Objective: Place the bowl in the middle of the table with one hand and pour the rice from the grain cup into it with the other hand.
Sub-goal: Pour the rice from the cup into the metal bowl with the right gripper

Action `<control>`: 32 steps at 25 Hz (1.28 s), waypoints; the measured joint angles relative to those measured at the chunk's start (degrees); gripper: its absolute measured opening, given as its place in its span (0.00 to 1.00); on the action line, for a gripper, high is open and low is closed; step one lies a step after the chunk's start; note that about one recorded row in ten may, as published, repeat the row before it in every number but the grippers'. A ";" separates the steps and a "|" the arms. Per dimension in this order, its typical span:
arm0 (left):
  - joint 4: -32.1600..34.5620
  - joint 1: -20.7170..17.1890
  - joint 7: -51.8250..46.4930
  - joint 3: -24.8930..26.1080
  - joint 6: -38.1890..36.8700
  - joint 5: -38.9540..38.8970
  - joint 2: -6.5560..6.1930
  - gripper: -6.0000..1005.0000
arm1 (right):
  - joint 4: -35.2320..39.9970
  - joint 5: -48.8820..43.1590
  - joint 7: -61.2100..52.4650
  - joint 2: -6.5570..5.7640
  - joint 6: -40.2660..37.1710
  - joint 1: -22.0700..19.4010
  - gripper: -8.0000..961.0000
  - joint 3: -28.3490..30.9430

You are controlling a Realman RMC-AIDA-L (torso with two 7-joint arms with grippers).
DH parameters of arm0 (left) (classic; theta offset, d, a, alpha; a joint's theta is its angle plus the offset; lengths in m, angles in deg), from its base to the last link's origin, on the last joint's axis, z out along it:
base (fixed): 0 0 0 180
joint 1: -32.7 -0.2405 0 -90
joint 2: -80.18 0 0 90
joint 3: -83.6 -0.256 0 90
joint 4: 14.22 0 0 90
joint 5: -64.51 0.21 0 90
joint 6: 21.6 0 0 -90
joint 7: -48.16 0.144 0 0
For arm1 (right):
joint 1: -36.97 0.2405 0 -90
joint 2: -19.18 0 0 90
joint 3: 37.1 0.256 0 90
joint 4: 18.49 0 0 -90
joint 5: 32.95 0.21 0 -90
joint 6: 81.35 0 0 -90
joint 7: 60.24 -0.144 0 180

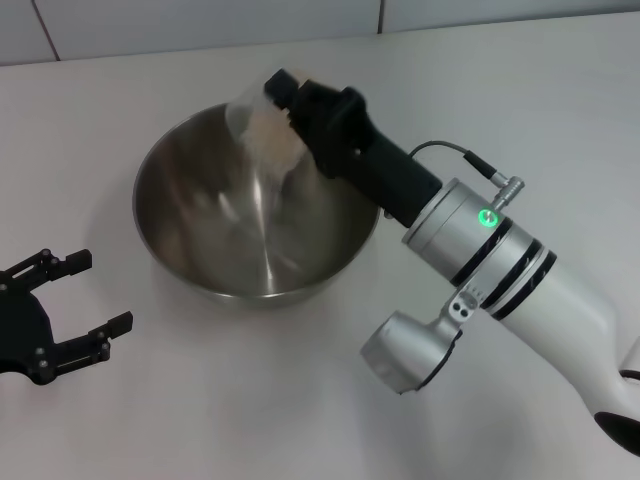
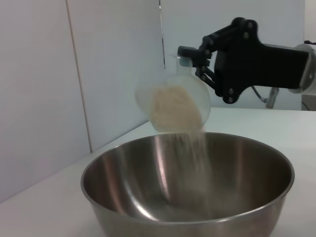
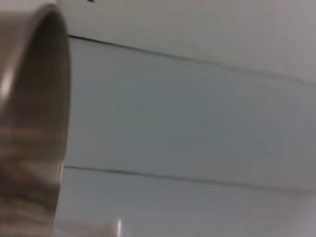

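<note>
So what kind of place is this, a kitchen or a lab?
Likely a lab test bench: a bare white table, plain panelled walls, and only a steel bowl and rice cup as props.

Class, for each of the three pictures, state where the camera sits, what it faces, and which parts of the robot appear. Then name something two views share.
Head view: from above, looking down at the bowl on the table; shows the open left gripper and the right gripper tipping the grain cup.
Left wrist view: low beside the bowl, facing the rice streaming from the cup; only the right gripper shows.
Right wrist view: close by the bowl's wall, facing the walls; no robot parts.
All share the bowl.
</note>
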 joint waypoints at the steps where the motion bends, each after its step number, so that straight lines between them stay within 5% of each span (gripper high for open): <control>1: 0.01 0.01 -0.01 0.00 0.00 0.00 0.00 0.82 | -0.01 -1.37 1.36 0.00 -0.04 -0.05 0.02 0.14; 20: 0.56 0.21 -0.58 -0.09 0.02 1.12 0.35 0.82 | -0.17 -4.47 31.61 0.00 0.26 -0.58 0.02 -1.13; 28: 0.64 0.28 -0.91 -0.09 0.06 1.38 0.40 0.82 | -0.31 -4.02 33.77 0.00 0.23 -1.09 0.02 -1.27; 32: 0.64 0.28 -0.91 -0.09 0.07 1.39 0.38 0.82 | -4.24 1.82 25.71 0.00 0.38 -2.38 0.02 -2.06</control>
